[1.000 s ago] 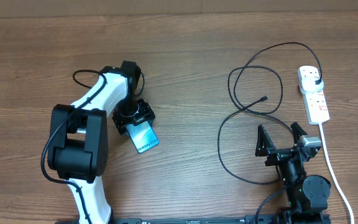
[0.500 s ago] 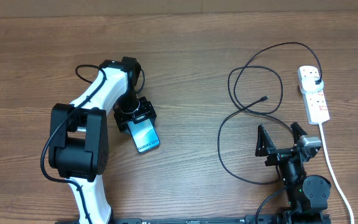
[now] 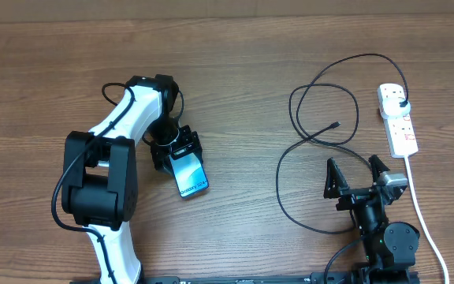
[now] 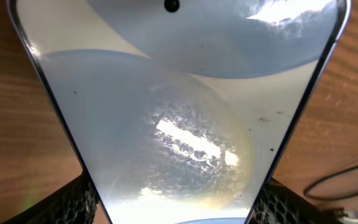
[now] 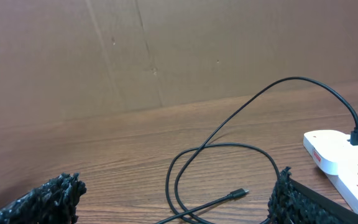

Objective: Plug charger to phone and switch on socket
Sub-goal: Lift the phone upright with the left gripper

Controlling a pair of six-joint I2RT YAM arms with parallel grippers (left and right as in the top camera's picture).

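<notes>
The phone (image 3: 191, 177) shows its blue-cyan screen at centre left, and my left gripper (image 3: 176, 150) is shut on its far end. In the left wrist view the phone (image 4: 179, 112) fills the frame, with a black finger (image 4: 73, 200) pressed against each long edge. The charger's black cable (image 3: 306, 118) loops on the table at right, its connector tip (image 3: 336, 124) lying free and its plug (image 3: 401, 103) seated in the white socket (image 3: 400, 130). My right gripper (image 3: 354, 167) stands open near the front edge, just short of the tip (image 5: 241, 193).
The socket's thick white cord (image 3: 426, 217) runs down the right side past the right arm's base. A brown cardboard wall (image 5: 166, 50) stands behind the table. A lower loop of the black cable (image 3: 286, 205) curves left of the right gripper.
My left gripper has carried the phone a little to the right, toward the table's middle, turning it slightly. The right arm, cable and socket have not moved.
</notes>
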